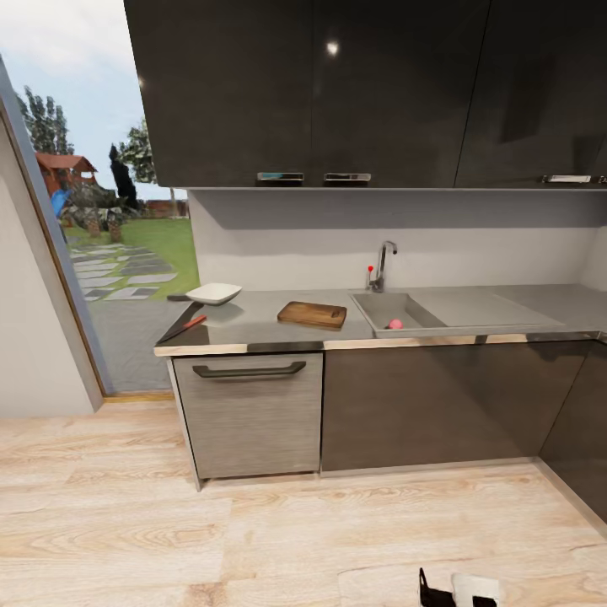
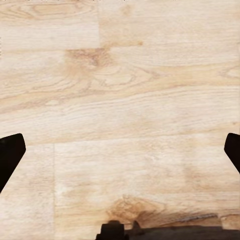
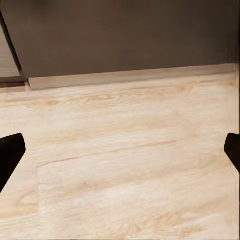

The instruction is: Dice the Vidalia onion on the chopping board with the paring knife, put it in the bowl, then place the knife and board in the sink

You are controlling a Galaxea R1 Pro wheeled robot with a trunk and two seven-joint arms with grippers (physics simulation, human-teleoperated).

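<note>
The Vidalia onion (image 1: 394, 324) was seen lying in the sink (image 1: 375, 314) right of centre, while the bowl (image 1: 213, 292) stood empty at the countertop's (image 1: 261, 327) left end, near the paring knife (image 1: 183, 328) and chopping board (image 1: 313, 314). The left gripper (image 2: 120, 150) and right gripper (image 3: 120, 150) were spread wide over the floor (image 1: 253, 531), nothing held, well apart from the onion. No legible writing was found.

Glossy black cabinets (image 1: 337, 84), wooden floor (image 1: 253, 531)

From the head camera we stand well back, looking forward and slightly down at the countertop (image 1: 253, 324) and sink (image 1: 396, 314) mid-frame. Our 2 wrist cameras face down, close to the plank floor (image 2: 120, 100), which all 3 views share; the right one also catches the lower cabinets (image 3: 125, 35) across its upper frame.
</note>
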